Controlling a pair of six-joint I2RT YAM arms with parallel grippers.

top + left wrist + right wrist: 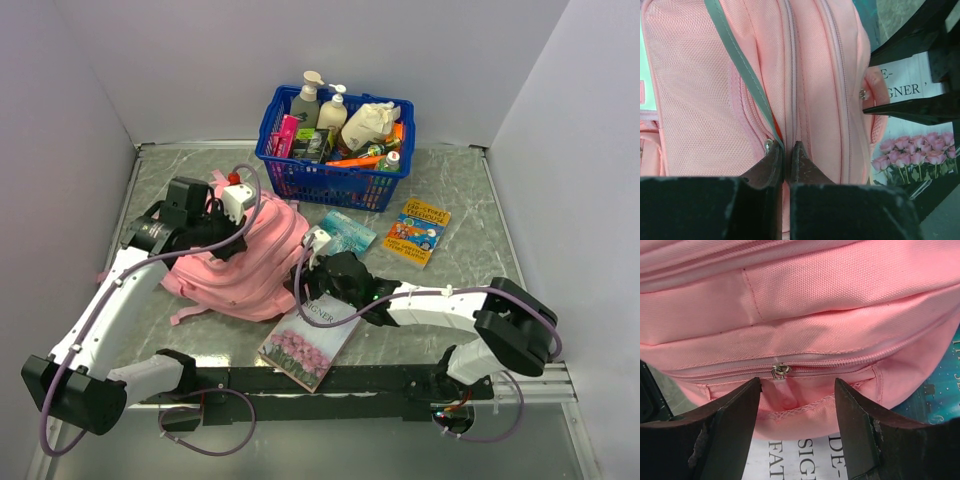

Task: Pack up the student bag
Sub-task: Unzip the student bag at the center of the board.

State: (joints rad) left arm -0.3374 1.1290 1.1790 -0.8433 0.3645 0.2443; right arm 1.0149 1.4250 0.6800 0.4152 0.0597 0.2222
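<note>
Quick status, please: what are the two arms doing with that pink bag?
Left gripper shut, tips at zip seam of large soft pink fabric backpack. Right gripper open, straddling small metal zip pull. White rose-cover book lies beneath, at bag's edge.

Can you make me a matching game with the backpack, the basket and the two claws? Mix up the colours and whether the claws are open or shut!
Column one:
1. backpack
2. basket
3. left claw
4. right claw

Column two:
A. blue
B. open, one finger on each side of a zip pull
C. pink
D. shut on the backpack

Pairs: 1-C, 2-A, 3-D, 4-B
</note>
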